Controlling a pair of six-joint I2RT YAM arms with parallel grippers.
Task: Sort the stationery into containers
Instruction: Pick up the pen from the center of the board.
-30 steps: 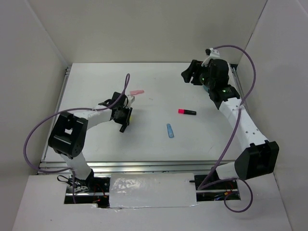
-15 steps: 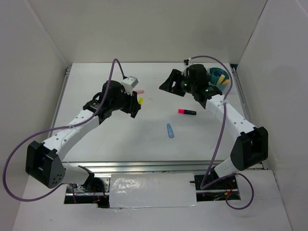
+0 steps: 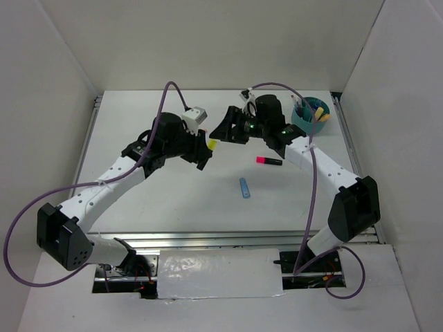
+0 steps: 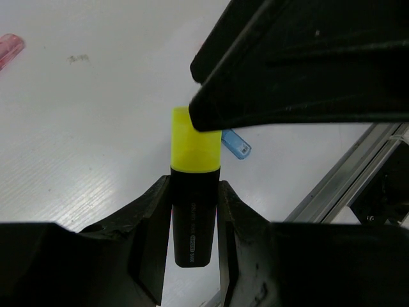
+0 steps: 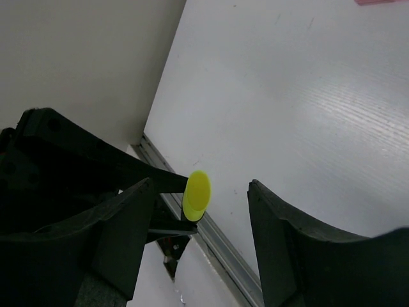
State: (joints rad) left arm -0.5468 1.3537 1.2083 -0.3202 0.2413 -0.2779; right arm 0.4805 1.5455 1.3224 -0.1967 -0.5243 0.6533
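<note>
My left gripper is shut on a yellow-capped black highlighter, held above the table's middle; in the left wrist view the gripper clamps the black barrel and the yellow cap sticks out. My right gripper is open and faces it. In the right wrist view the cap sits between the gripper's spread fingers, untouched. The teal cup at the back right holds several pens. A pink-black marker and a blue pen lie on the table.
A pink eraser shows at the left wrist view's top-left corner; in the top view my left arm hides it. The table's metal rail runs along the near edge. White walls enclose the back and both sides.
My left arm swung out and right with the highlighter in its grip. My right arm came left from the cup, and its open fingers now flank the yellow cap.
</note>
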